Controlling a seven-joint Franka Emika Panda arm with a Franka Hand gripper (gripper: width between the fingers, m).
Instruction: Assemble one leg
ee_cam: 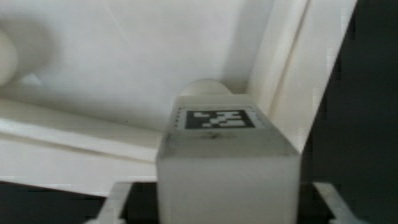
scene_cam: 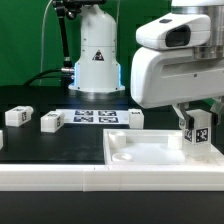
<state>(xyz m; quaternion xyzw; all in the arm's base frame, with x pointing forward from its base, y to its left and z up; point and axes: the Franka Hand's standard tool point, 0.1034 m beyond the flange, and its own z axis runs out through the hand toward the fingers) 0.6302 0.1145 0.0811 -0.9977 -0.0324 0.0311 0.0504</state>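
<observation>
My gripper (scene_cam: 196, 130) is shut on a leg (scene_cam: 199, 128), a small white block with a black-and-white tag, and holds it upright over the near right corner of the large flat white tray-like piece (scene_cam: 150, 158) on the exterior view's right. In the wrist view the leg (ee_cam: 221, 150) fills the middle, tag facing the camera, between my fingers (ee_cam: 125, 203), with the gripper (ee_cam: 226, 208) around it. The tray's ridges and a round recess (ee_cam: 45, 110) lie behind it. Whether the leg touches the tray is hidden.
Four more loose legs lie on the black table: three at the exterior view's left (scene_cam: 15, 116) (scene_cam: 52, 121) and one near the middle (scene_cam: 132, 118). The marker board (scene_cam: 98, 117) lies flat between them. The robot base (scene_cam: 97, 60) stands behind.
</observation>
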